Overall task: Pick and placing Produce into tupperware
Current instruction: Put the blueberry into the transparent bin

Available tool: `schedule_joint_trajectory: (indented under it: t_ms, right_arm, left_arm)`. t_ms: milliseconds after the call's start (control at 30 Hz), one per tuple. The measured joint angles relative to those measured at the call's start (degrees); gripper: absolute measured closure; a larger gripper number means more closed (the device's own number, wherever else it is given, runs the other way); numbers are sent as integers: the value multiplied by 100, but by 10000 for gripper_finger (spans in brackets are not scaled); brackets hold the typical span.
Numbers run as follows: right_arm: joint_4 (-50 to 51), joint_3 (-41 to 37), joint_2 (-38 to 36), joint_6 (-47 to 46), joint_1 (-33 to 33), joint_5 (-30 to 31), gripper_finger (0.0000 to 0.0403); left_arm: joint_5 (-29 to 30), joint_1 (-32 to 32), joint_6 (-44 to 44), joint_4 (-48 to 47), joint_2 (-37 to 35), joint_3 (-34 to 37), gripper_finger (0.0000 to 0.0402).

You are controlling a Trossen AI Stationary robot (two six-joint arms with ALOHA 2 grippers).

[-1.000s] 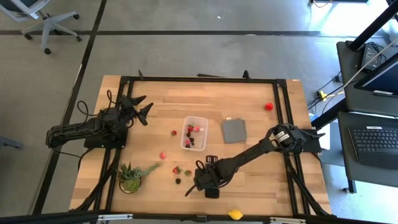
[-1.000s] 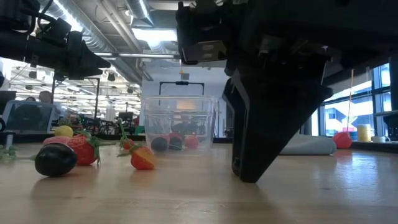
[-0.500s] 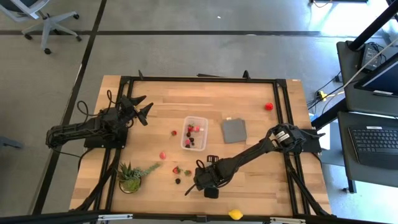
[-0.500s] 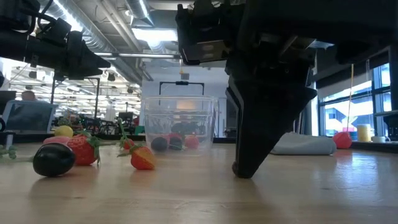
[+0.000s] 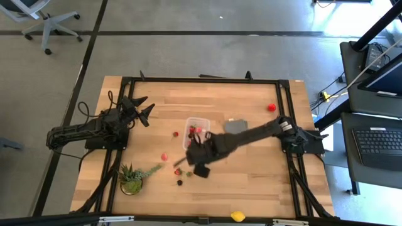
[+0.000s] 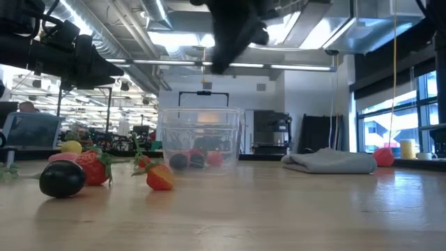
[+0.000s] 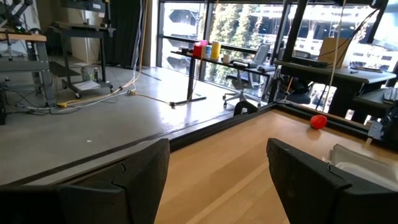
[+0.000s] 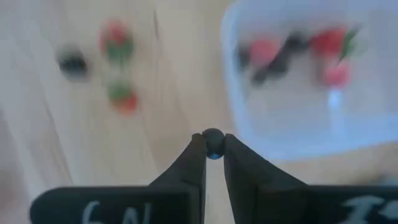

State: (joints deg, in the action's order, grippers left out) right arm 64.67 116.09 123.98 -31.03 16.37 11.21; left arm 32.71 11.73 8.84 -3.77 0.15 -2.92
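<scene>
My right gripper hangs above the table between the clear tupperware and some loose produce, shut on a tiny dark berry. In the low view the right gripper is high above the tub. The tub stands on its base with several red and dark pieces inside. A black berry and strawberries lie on the wood. My left gripper waits open at the far left, its fingers level. My right gripper pinches the small dark berry between its two fingertips, at their very ends. The fingers slant steeply down from above. The berry is lifted clear of the table, beside the tub's near rim.
A grey cloth lies right of the tub, partly under the right arm. A green potted plant stands near left. A red piece lies far right, a yellow one at the near edge, a pink one left of the tub.
My right gripper has risen from the tabletop near the near edge and swung toward the far edge and the tupperware. In the low view it has left the table surface and now shows only at the top.
</scene>
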Motion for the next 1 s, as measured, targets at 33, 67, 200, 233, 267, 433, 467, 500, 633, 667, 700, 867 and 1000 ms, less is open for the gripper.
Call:
schedule_joint_trajectory:
  t_ms: [33, 67, 200, 233, 267, 433, 467, 500, 633, 667, 700, 867, 1000]
  right_arm:
    - [5, 122, -10, 4, -102, 52, 362]
    - [18, 210, -12, 8, -198, 118, 362]
    - [-57, 171, -12, 2, -628, 267, 362]
    - [-60, 104, -12, 0, -732, 163, 362]
    - [-84, 5, -12, -2, -826, 42, 362]
    - [-494, -706, -10, -150, -1095, -146, 329]
    - [-534, -820, -10, -149, -1125, -185, 317]
    - [-556, -910, -10, -148, -1161, -213, 305]
    - [-568, -1127, -10, -234, -1244, -228, 271]
    - [-565, -1132, -10, -279, -1257, -233, 265]
    - [-565, -1127, -10, -278, -1269, -235, 258]
    - [-779, -943, -8, 193, -1297, -389, 215]
    - [-781, -597, -8, 465, -1312, -387, 168]
  left_arm:
    - [0, 0, 0, -2, -1, 0, 140]
    - [0, -2, 0, -2, 1, 0, 140]
    - [-6, 0, 0, -2, 1, 0, 140]
    - [-13, 0, 0, -2, 0, 0, 140]
    - [-19, 0, 0, -2, -1, 0, 140]
    - [-26, 0, 0, -2, 1, 0, 140]
    - [-24, 0, 0, -2, 1, 2, 140]
    - [-24, 0, 0, -2, 1, 0, 140]
    - [-24, -1, 0, 0, 1, 0, 140]
    - [-24, 0, 0, -2, 1, 0, 140]
    - [-24, 0, 0, -2, 1, 0, 140]
    - [-24, -2, 0, -1, 1, 0, 140]
    - [-24, 0, 0, -1, -1, 0, 140]
